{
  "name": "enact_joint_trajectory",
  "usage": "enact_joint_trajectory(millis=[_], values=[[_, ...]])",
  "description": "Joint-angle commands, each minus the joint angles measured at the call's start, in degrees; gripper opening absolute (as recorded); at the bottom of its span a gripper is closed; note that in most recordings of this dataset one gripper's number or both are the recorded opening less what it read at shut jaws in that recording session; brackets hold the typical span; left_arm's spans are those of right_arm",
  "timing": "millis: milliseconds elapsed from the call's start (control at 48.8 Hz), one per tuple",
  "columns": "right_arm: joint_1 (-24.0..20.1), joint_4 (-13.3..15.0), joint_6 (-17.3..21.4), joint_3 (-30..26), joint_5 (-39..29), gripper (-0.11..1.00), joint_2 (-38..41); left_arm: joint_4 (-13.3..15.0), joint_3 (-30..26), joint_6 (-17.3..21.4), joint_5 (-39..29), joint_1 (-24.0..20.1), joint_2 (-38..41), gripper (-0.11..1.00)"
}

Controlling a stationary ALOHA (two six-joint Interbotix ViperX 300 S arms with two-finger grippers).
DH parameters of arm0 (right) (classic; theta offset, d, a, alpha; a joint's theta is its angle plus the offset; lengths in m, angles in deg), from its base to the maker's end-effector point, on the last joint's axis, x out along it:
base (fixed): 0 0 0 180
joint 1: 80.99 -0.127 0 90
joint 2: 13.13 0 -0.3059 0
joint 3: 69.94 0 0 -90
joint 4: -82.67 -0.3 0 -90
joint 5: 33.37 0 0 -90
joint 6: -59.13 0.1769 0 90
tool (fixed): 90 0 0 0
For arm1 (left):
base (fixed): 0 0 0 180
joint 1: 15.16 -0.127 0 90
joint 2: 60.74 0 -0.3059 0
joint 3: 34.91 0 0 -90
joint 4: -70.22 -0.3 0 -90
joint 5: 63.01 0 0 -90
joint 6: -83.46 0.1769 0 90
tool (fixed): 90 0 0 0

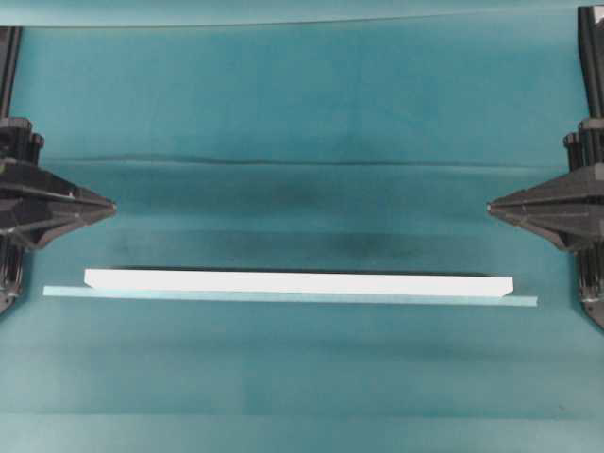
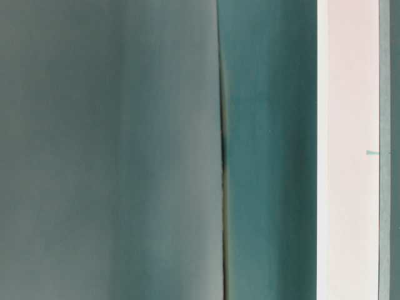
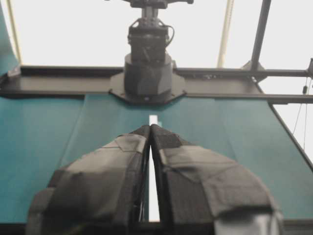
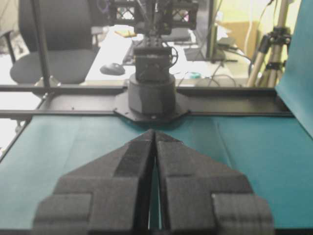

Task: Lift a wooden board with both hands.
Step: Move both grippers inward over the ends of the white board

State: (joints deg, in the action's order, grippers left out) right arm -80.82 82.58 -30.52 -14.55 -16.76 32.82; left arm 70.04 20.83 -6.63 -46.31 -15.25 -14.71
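The wooden board (image 1: 297, 281) is a long bright white plank lying flat across the teal cloth, nearer the front. It also shows in the table-level view (image 2: 347, 150) as a tall white band, and in the left wrist view (image 3: 154, 120) as a white sliver beyond the fingertips. My left gripper (image 1: 111, 207) is shut and empty at the left edge, behind the board's left end. It shows shut in the left wrist view (image 3: 149, 126). My right gripper (image 1: 491, 207) is shut and empty at the right edge, behind the board's right end, and shows shut in the right wrist view (image 4: 154, 131).
A thin pale teal strip (image 1: 289, 296) lies along the board's front edge and sticks out past both ends. The teal cloth (image 1: 302, 113) covers the table, with a crease running across behind the grippers. The opposite arm's base (image 3: 147, 78) stands at the far side.
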Motion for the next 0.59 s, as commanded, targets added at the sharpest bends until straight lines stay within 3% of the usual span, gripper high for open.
enact_joint_trajectory(millis=[0,82,144,369,574], values=[[0.35,-0.79,0.97,-0.62,0.18,0.10,0.70,-0.26,-4.92,-2.02,-2.55,0.09,1.49,0.14],[1.14,-6.94,1.58,-2.46,-5.63,0.03,0.97,-0.53,-8.09,-2.81,-7.03,-0.09,2.99,0.07],[2.55,-8.79,2.20,-3.78,-10.90,0.00,1.05,-0.53,-10.20,-3.16,-11.25,-0.18,4.04,0.00],[5.36,-9.40,6.59,-9.67,-26.81,0.00,1.41,-0.53,-16.52,-3.96,-22.24,-0.18,9.14,-0.02],[6.33,-9.14,10.11,-15.21,-43.68,0.00,4.92,-0.70,-22.59,-8.70,-32.96,-0.53,15.47,-0.02]])
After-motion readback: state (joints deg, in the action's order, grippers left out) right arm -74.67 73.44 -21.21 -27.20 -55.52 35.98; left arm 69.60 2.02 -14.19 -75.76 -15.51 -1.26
